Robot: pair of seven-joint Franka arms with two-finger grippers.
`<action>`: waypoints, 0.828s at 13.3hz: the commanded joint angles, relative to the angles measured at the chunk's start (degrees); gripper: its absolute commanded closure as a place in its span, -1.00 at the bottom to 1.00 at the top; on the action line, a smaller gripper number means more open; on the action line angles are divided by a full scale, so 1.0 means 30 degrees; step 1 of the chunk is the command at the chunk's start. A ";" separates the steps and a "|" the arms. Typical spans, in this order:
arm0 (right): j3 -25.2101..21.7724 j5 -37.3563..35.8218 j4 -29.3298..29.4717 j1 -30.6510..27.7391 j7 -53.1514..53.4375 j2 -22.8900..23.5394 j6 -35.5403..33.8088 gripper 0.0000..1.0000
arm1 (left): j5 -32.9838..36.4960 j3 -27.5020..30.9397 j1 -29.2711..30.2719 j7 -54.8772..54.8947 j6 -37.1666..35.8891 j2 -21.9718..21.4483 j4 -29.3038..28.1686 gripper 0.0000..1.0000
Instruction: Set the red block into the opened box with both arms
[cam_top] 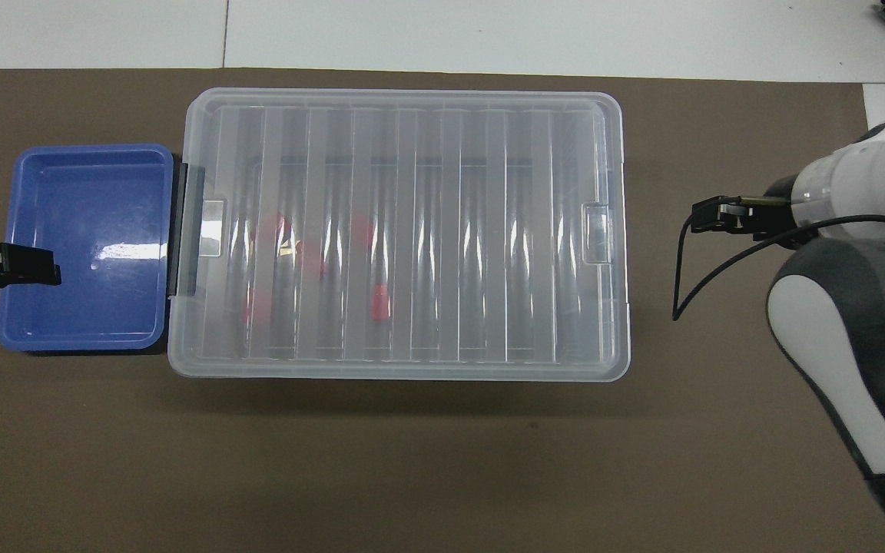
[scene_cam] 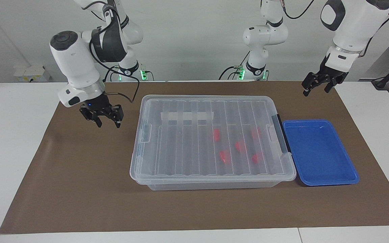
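The clear box [scene_cam: 211, 178] [cam_top: 412, 370] sits mid-mat with its ribbed lid [scene_cam: 181, 141] lying flat on it. Several red blocks [scene_cam: 216, 134] [cam_top: 381, 301] show blurred through the lid, inside the box toward the left arm's end. My right gripper [scene_cam: 108, 123] [cam_top: 707, 215] hangs open and empty over the bare mat, off the box's end toward the right arm, touching nothing. My left gripper [scene_cam: 316, 89] [cam_top: 20, 265] waits open in the air by the blue tray's edge.
A shallow blue tray [scene_cam: 319, 152] [cam_top: 81, 246] lies empty against the box's end toward the left arm, next to the black latch bar [scene_cam: 282, 138]. A brown mat [scene_cam: 79, 189] covers the table under everything.
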 commanded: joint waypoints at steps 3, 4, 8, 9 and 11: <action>0.0178 -0.1623 0.3291 -0.0206 0.0515 -0.0130 -0.4080 -0.94 | -0.0294 -0.0070 0.0222 0.0119 0.0447 -0.0569 -0.0704 -1.00; 0.0207 -0.1624 0.3965 -0.0264 0.0515 -0.0071 -0.4696 -0.94 | -0.0294 -0.0099 0.0251 0.0119 0.0476 -0.0569 -0.0704 -1.00; 0.0120 -0.1156 0.6721 -0.0440 0.0486 0.0719 -0.7394 -0.94 | -0.0294 -0.0099 0.0222 0.0119 0.0476 -0.0569 -0.0704 -1.00; 0.0120 -0.1155 0.6726 -0.0499 0.0486 0.0721 -0.7484 -0.95 | -0.0294 -0.0100 0.0222 0.0119 0.0476 -0.0569 -0.0704 -1.00; 0.0119 -0.1097 0.6289 -0.1140 0.0370 0.0488 -0.7776 -1.00 | -0.0294 -0.0099 0.0222 0.0119 0.0447 -0.0569 -0.0704 -1.00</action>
